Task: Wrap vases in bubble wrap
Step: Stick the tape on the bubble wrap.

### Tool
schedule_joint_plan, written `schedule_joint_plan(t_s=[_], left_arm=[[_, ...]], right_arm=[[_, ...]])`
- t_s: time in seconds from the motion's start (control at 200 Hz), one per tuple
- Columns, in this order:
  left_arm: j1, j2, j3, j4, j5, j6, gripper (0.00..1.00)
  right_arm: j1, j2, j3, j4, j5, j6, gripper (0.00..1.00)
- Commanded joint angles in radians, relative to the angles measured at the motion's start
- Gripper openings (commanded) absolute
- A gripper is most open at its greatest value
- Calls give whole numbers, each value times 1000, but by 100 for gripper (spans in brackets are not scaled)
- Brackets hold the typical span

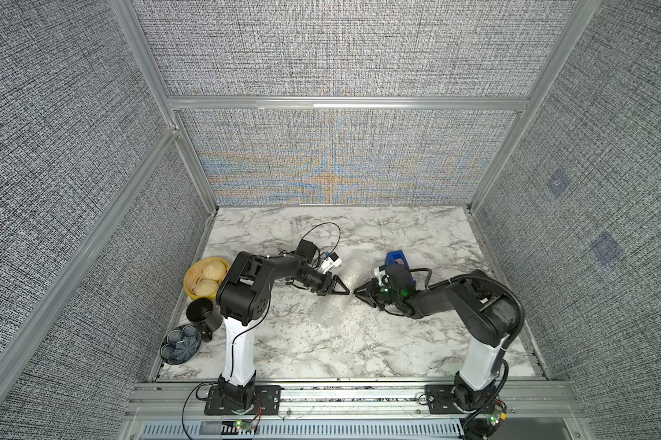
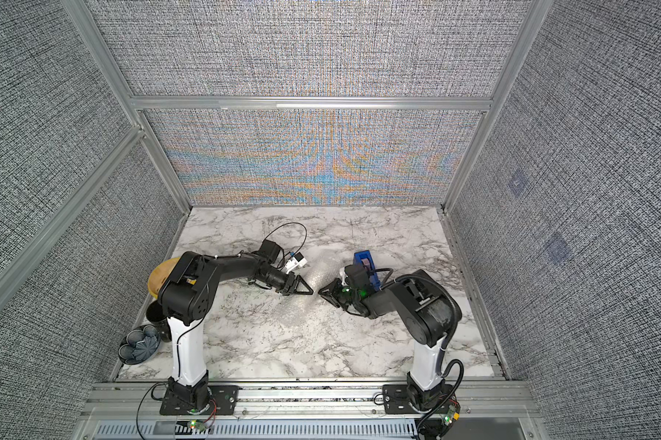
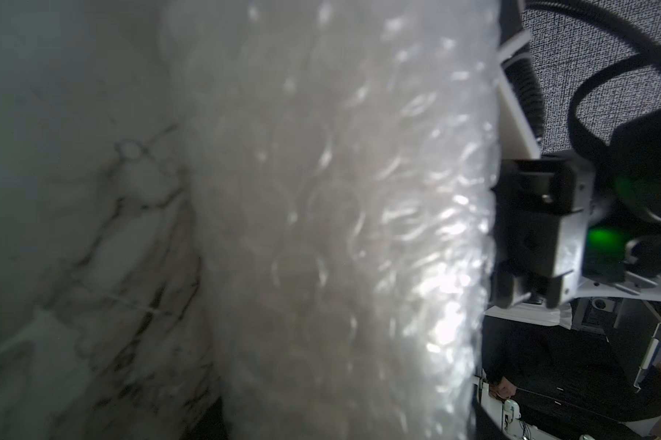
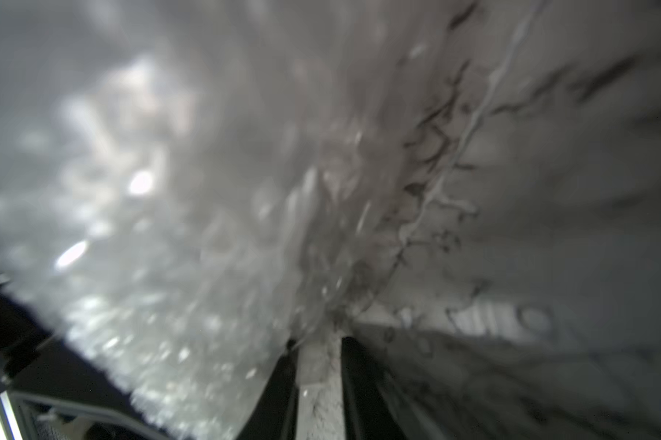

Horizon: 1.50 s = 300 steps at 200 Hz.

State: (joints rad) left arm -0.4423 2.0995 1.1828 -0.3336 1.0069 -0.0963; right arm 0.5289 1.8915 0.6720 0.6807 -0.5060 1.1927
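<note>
Tabletop [image 1: 321,350] is that marble-look stuff, white with grey veins, smooth with a slight sheen. The bubble wrap [image 3: 340,228] is clear plastic. It glistens where light catches the bubbles and goes milky where it bunches up. Walls [image 1: 340,49] are coarse grey woven cloth, totally matt. Frame rails [image 1: 344,103] look like brushed aluminium. Arms: matt black plastic on the joint housings [image 1: 241,301], smooth white shells [image 1: 239,354] lower down. Tape dispenser [image 1: 395,259] is blue plastic. Bowl [image 1: 189,275] looks like pale yellow wood or bamboo, cup [image 1: 201,310] is matt black, little plate [image 1: 164,352] is dark with a bit of shine.
</note>
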Motion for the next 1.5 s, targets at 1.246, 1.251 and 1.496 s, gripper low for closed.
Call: schedule_joint_plan(t_s=[1.246, 1.251, 1.496], left_arm=[[-3, 43, -19, -81, -365, 75, 61], [-3, 43, -20, -81, -368, 75, 61], [-11, -76, -75, -24, -608, -25, 62]], right_arm=[[-28, 41, 149, -199, 142, 29, 0], [-28, 37, 151, -217, 142, 21, 0], [-57, -348, 150, -1080, 277, -307, 40]])
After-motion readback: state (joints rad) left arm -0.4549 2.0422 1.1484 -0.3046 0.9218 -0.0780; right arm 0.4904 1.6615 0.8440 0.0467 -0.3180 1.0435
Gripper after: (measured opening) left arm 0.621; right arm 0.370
